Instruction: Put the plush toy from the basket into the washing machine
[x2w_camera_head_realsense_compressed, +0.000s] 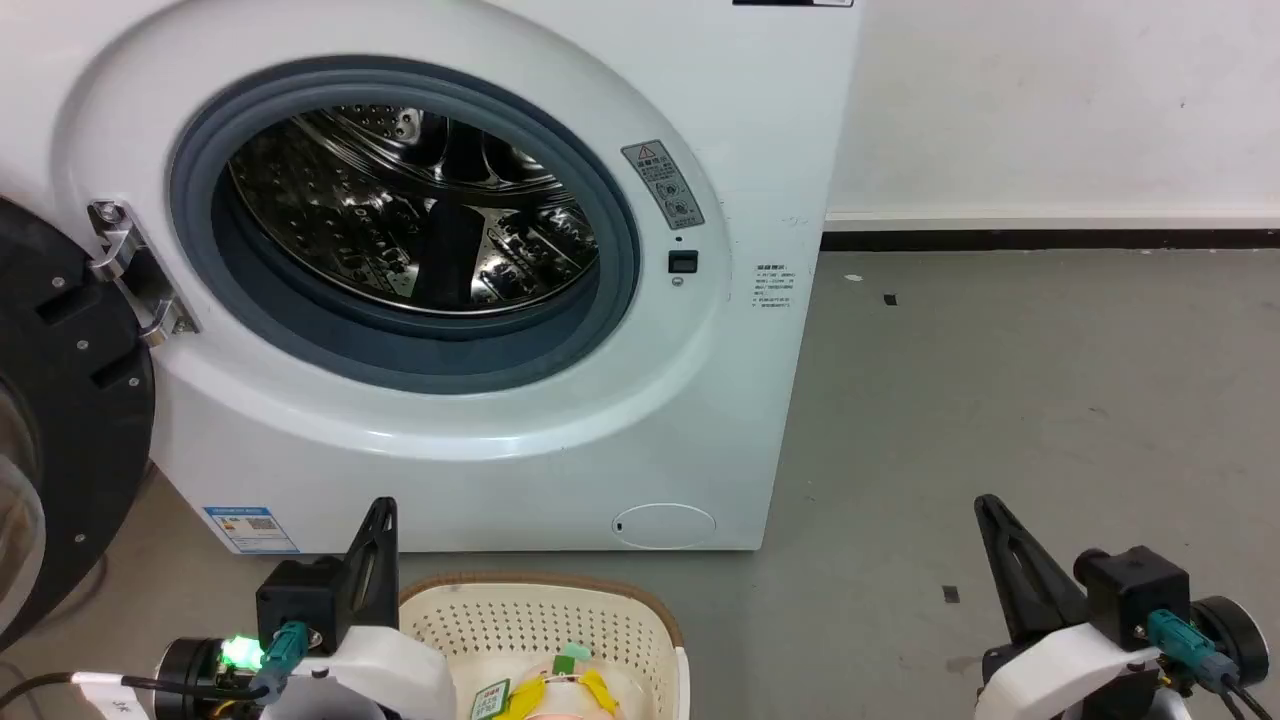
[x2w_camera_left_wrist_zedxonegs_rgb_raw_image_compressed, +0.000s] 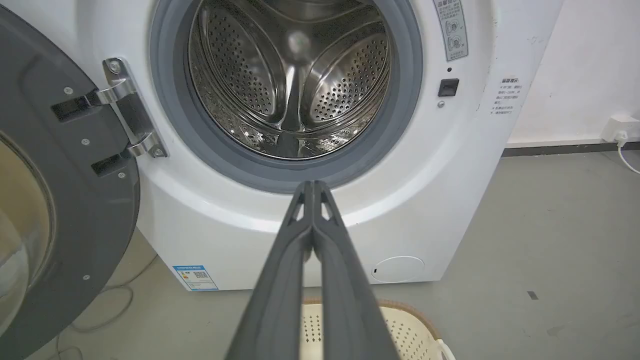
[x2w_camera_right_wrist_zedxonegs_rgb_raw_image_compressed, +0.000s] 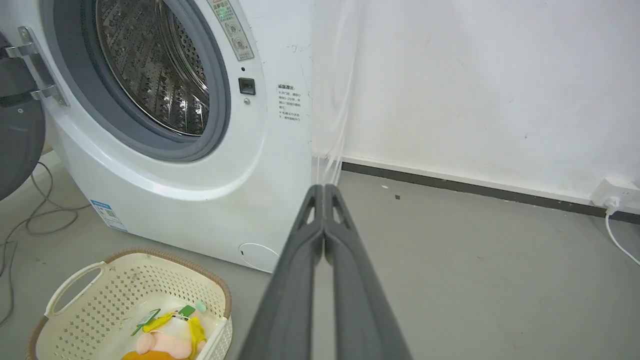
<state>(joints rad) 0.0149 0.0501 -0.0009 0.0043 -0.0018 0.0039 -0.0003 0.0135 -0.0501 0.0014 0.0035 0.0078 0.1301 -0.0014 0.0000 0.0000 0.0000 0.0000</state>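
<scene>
Dark left tool (x2w_camera_left_wrist_zedxonegs_rgb_raw_image_compressed: 313, 185), right tool (x2w_camera_right_wrist_zedxonegs_rgb_raw_image_compressed: 324, 188) both fully closed, holding nothing.

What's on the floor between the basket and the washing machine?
Nothing. A bare strip of grey floor separates the basket from the washing machine, clearest in the right wrist view.

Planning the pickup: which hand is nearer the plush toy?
Left. The left hand is by the left rim of the basket, close to the plush toy; the right hand is far to the right.
</scene>
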